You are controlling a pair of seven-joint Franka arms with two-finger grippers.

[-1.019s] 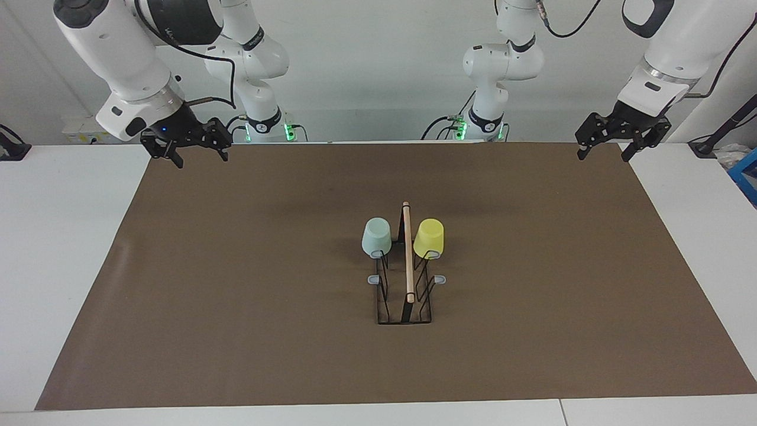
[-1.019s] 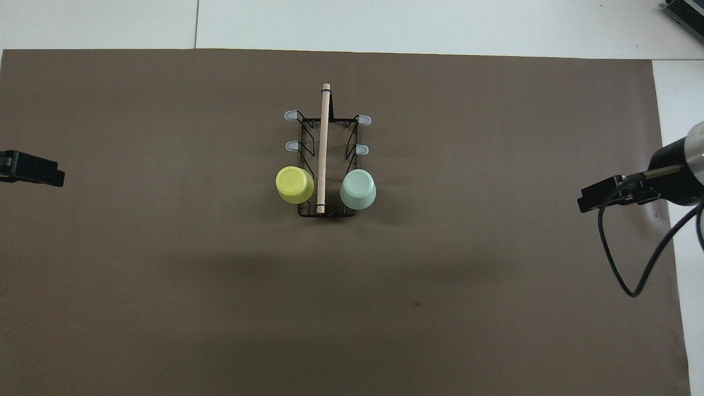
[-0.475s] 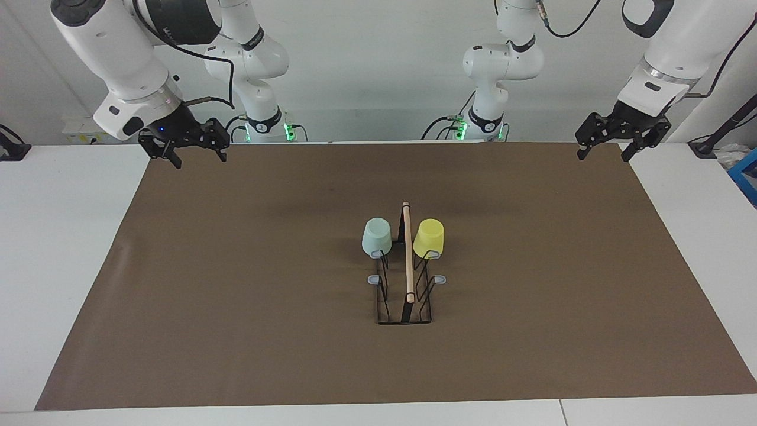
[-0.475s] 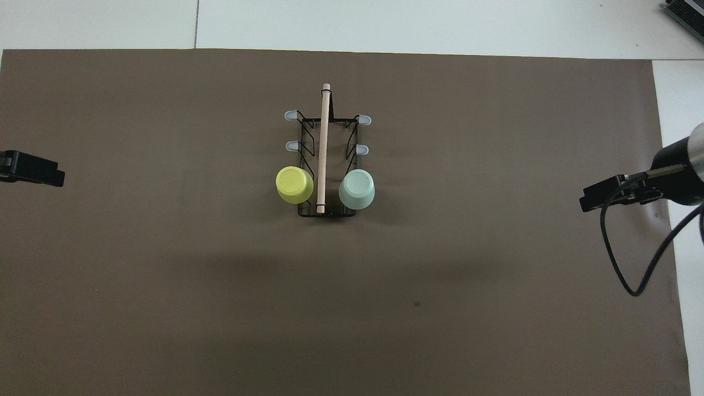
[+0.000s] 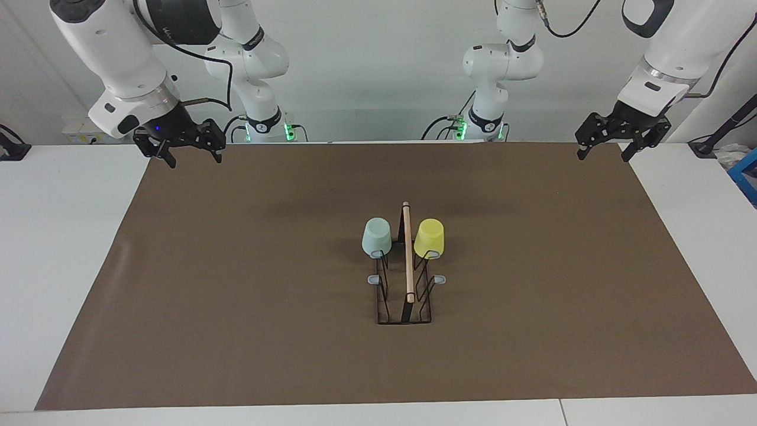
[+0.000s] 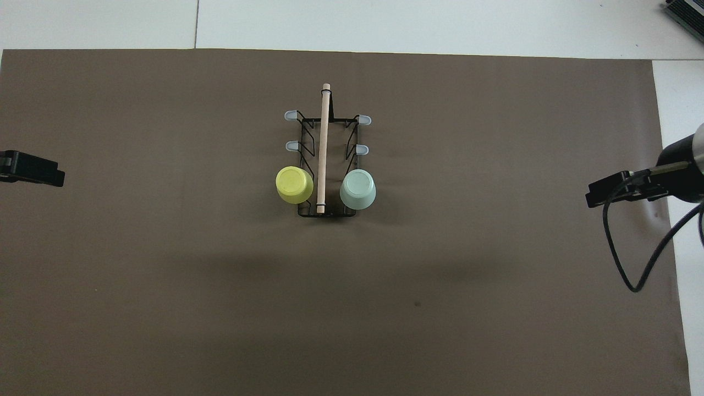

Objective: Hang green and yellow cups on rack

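Observation:
The black wire rack (image 5: 405,296) (image 6: 325,159) with a wooden rod on top stands at the middle of the brown mat. The mint green cup (image 5: 377,236) (image 6: 358,188) and the yellow cup (image 5: 429,238) (image 6: 294,185) hang upside down on the two prongs nearest the robots, one on each side of the rod. My right gripper (image 5: 190,152) (image 6: 605,190) is open and empty, raised over the mat's edge at the right arm's end. My left gripper (image 5: 604,152) (image 6: 38,170) is open and empty, raised over the mat's edge at the left arm's end.
The brown mat (image 5: 236,284) covers most of the white table (image 5: 59,236). Four grey-tipped prongs of the rack are bare. A blue box edge (image 5: 746,177) shows at the table's left-arm end.
My right gripper has drawn slightly away from the rack toward its own end of the table. The left arm, the cups and the rack have not moved.

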